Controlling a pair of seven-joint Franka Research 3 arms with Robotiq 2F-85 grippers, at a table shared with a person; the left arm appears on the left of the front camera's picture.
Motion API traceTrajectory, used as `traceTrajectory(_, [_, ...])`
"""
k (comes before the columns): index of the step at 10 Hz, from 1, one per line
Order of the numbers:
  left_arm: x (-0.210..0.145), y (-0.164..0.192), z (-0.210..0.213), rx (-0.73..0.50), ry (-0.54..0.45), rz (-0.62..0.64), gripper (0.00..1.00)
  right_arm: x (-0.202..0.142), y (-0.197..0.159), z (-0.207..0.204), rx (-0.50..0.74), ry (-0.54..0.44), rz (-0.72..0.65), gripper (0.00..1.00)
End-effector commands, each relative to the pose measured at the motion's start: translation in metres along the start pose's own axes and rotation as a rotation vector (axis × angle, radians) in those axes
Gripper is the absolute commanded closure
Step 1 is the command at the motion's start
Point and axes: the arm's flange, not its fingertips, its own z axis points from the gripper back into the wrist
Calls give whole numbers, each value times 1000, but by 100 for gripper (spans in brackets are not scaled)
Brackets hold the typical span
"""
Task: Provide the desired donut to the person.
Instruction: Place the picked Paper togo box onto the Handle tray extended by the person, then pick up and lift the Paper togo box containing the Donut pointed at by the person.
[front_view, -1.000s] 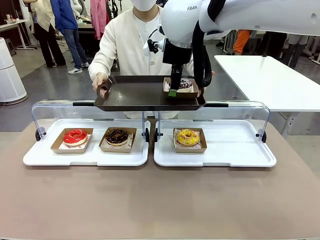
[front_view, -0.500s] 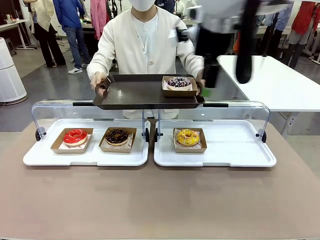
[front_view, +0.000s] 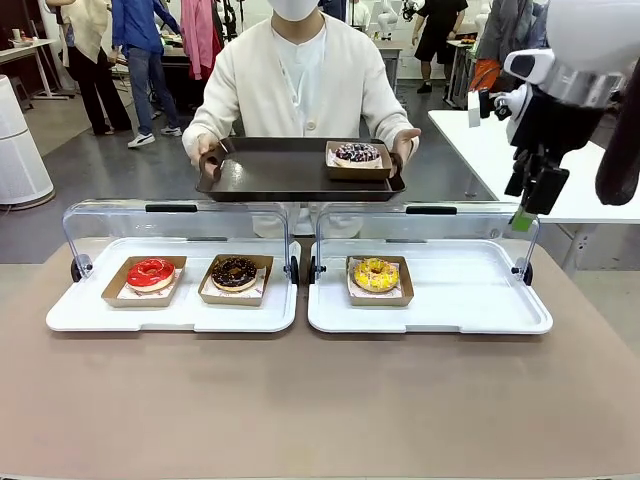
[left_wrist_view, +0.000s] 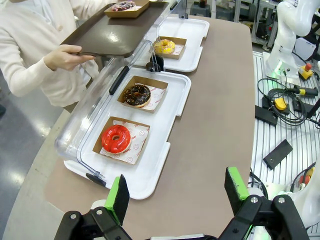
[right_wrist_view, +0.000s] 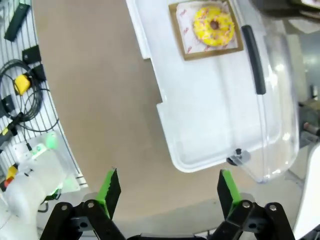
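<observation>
The right pincer (front_view: 520, 218) hangs spread wide; well off to its left, a dark, white-speckled ring donut (front_view: 357, 153) in a brown card box (front_view: 357, 173) rides a black serving tray (front_view: 270, 172) held by the cream-cardiganed person (front_view: 290, 90) across the counter (front_view: 320, 400). The left pincer (left_wrist_view: 177, 190) gapes too.
</observation>
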Motion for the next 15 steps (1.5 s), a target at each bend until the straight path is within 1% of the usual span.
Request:
traceTrajectory(1, [1, 0, -1, 3, -12, -10, 0, 18, -17, -21, -23, 51, 45, 0])
traceTrajectory(2, [1, 0, -1, 3, -12, -10, 0, 0, 0, 0, 0, 0, 0, 0])
traceTrajectory(15, [1, 0, -1, 3, -12, -10, 0, 0, 0, 0, 0, 0, 0, 0])
